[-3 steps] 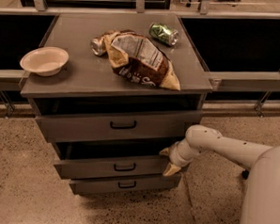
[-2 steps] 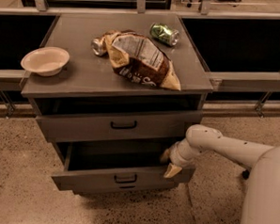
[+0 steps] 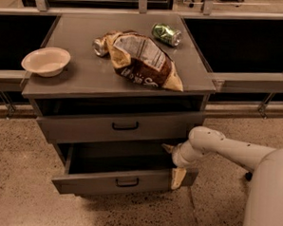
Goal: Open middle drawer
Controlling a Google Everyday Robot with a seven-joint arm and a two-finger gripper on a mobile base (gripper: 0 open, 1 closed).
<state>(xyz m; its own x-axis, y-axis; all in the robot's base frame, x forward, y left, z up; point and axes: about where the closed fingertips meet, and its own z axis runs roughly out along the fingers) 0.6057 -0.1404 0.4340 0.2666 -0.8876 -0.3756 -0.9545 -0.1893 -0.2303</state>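
Note:
The middle drawer is a wide grey metal drawer with a small black bar handle. It stands pulled well out of the grey cabinet, and its dark inside shows. My gripper is at the drawer's right front corner on a white arm that comes in from the right. It is open: one finger reaches behind the front panel and the other finger lies over the panel's outer face. The top drawer is closed. The bottom drawer is hidden under the middle one.
On the cabinet top lie a white bowl at the left, a brown chip bag, a silver can and a green can. Low shelves run left and right behind. The floor is speckled stone.
The middle drawer has slid out toward the camera, from slightly open to well open, and now covers the bottom drawer. The gripper has stayed almost in place and opened wider.

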